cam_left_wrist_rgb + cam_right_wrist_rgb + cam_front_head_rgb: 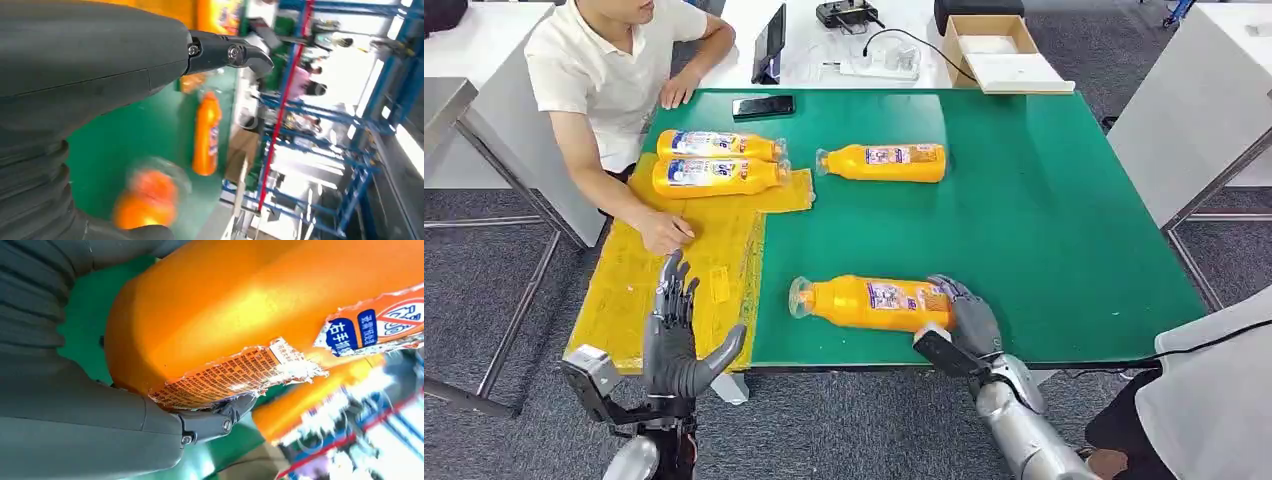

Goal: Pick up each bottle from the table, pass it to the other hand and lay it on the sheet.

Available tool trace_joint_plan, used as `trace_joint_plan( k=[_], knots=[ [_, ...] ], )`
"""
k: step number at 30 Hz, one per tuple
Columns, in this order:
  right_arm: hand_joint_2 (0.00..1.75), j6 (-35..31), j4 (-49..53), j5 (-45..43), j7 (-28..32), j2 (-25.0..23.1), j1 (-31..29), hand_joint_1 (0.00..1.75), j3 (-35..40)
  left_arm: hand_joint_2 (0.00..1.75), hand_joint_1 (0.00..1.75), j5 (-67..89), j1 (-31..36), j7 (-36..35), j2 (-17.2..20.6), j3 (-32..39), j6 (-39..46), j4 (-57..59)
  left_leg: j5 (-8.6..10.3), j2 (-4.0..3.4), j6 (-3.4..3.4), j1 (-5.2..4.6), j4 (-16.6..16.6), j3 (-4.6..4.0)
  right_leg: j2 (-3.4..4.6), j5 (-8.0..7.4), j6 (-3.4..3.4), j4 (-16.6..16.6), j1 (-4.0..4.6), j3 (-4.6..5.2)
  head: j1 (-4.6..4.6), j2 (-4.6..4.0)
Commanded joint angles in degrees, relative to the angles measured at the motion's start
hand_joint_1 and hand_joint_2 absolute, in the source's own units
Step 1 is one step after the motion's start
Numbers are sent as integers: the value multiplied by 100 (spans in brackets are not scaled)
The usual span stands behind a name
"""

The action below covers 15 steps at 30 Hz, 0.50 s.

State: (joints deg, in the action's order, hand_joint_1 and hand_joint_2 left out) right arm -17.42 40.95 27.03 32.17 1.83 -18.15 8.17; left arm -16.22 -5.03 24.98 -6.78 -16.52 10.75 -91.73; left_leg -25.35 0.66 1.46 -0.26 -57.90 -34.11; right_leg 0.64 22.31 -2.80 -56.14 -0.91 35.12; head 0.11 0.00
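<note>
An orange bottle (pixel 869 303) lies on its side on the green mat (pixel 1044 220) near the front edge, cap to the left. My right hand (pixel 962 315) wraps its base end; in the right wrist view the bottle (pixel 260 315) presses into the palm with a finger (pixel 210 425) under its torn label. Another bottle (pixel 884 162) lies further back on the mat. Two bottles (pixel 719 145) (pixel 719 177) lie side by side on the far end of the yellow sheet (pixel 644 290). My left hand (pixel 679 335) stands empty over the sheet's near end, fingers apart.
A person in a white shirt sits at the far left, one hand (pixel 664 232) resting on the sheet just beyond my left hand. A phone (pixel 763 105) lies at the mat's back edge. Behind it stands a white table with a cardboard box (pixel 999 45).
</note>
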Motion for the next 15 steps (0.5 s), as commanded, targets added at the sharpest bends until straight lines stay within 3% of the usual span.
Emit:
trace_joint_plan(
  k=[1,15],
  knots=[
    [175,148,2703,-693,-4,-484,1099,175,-64,175,0,346,-371,190,-36,-51,528,-87,-13,-9,-9,2,0,3,0,13,11,-4,3,0,0,0],
    [175,255,2680,-894,-46,-534,1136,175,231,175,0,486,-344,286,-15,-101,833,-175,-8,-6,-4,1,1,-11,-1,7,8,2,1,13,0,0]
  ],
)
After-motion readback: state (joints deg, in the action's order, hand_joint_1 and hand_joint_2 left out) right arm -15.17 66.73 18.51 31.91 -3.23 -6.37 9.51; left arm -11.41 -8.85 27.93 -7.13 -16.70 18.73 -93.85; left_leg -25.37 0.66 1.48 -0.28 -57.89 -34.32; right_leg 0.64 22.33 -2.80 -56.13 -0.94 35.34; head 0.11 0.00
